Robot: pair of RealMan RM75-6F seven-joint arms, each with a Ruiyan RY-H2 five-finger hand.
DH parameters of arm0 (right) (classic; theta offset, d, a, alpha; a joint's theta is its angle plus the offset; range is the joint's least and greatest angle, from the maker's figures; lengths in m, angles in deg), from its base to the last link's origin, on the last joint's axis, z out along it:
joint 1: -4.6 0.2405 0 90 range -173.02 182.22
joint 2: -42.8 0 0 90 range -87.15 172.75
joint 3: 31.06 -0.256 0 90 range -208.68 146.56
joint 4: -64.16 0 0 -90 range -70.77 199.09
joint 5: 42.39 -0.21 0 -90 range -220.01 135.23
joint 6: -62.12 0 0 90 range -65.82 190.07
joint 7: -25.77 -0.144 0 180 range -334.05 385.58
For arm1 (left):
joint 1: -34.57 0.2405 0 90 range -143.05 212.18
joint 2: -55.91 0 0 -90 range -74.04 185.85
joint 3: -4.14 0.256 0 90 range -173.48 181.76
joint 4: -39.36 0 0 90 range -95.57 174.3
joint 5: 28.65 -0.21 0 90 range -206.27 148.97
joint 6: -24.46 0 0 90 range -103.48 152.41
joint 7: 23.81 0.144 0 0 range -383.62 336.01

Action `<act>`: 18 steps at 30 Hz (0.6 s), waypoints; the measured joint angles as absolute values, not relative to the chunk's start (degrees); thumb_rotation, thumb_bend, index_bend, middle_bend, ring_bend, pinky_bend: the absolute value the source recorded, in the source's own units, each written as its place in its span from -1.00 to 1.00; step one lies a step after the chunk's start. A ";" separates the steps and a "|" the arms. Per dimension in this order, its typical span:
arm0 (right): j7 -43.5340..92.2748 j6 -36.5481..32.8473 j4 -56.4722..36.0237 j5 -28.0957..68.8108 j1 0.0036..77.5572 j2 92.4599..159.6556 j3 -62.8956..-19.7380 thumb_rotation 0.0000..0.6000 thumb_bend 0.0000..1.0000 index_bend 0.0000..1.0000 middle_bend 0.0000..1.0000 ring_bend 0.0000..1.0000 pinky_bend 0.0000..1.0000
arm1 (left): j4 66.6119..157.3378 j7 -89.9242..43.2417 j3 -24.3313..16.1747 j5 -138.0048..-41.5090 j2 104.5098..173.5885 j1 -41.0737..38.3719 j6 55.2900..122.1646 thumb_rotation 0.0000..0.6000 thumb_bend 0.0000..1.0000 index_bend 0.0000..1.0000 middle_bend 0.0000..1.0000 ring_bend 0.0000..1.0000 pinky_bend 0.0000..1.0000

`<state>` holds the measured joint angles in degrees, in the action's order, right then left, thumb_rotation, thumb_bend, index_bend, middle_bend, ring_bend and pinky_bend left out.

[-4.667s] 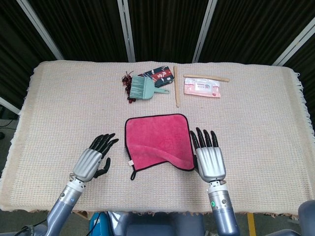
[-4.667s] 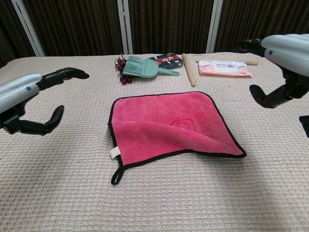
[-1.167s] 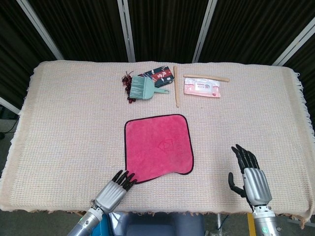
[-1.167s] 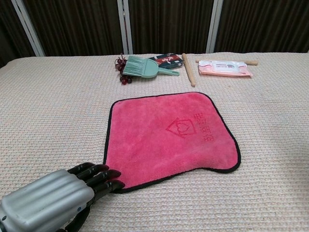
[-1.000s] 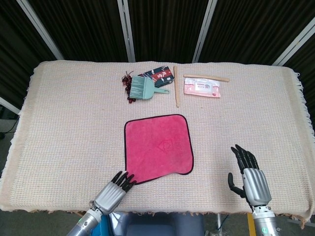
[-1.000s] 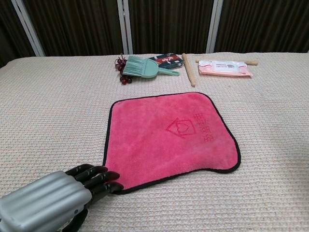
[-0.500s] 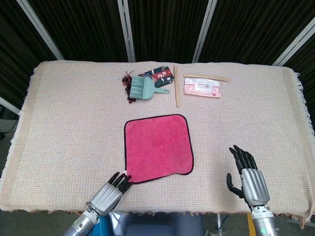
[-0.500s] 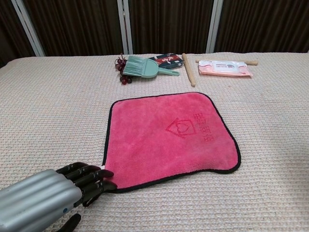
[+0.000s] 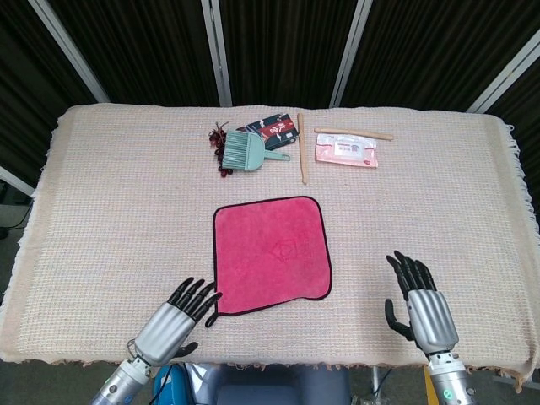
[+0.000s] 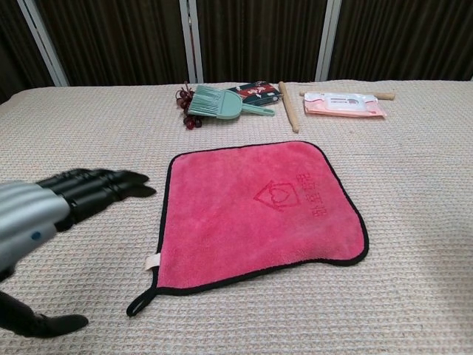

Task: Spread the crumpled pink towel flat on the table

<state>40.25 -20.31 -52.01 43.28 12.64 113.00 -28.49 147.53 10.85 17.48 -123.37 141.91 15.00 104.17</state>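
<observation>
- Pink, black-edged square microfibre towel point(image 9: 271, 253) lies flat in the middle of the beige woven table cover point(image 9: 101, 186), no folds visible in either view; by my reading the spreading is essentially done.
- Its small white tag and black hanging loop point(image 10: 142, 298) trail from the near-left corner, pointing toward the robot.
- Left hand point(image 9: 175, 314) hovers just off that near-left corner, fingers point(image 10: 111, 183) stretched out and apart, holding nothing; the towel lies ahead and to the right of its fingertips.
- Right hand point(image 9: 419, 305) sits well apart from the towel, to its right near the front edge; fingers straight and spread, empty. The chest view does not show it.
- Left hand is clearly the nearer one, so any last smoothing of that corner would likely fall to it.
- At the far side lie a teal flat brush point(image 9: 245, 153), a wooden stick point(image 9: 302, 148) and a pink wipes packet point(image 9: 347, 151), all well clear of the towel.
</observation>
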 measured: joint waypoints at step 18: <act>44.36 -6.66 -51.83 45.74 15.69 112.77 -22.13 1.00 0.18 -1.00 -1.00 -1.00 -1.00 | 154.56 0.14 17.66 -125.82 124.57 22.99 117.86 1.00 -0.78 -0.91 -1.00 -1.00 -1.00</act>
<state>44.36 -6.66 -51.83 45.74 15.69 112.77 -22.13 154.56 0.14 17.66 -125.82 124.57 22.99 117.86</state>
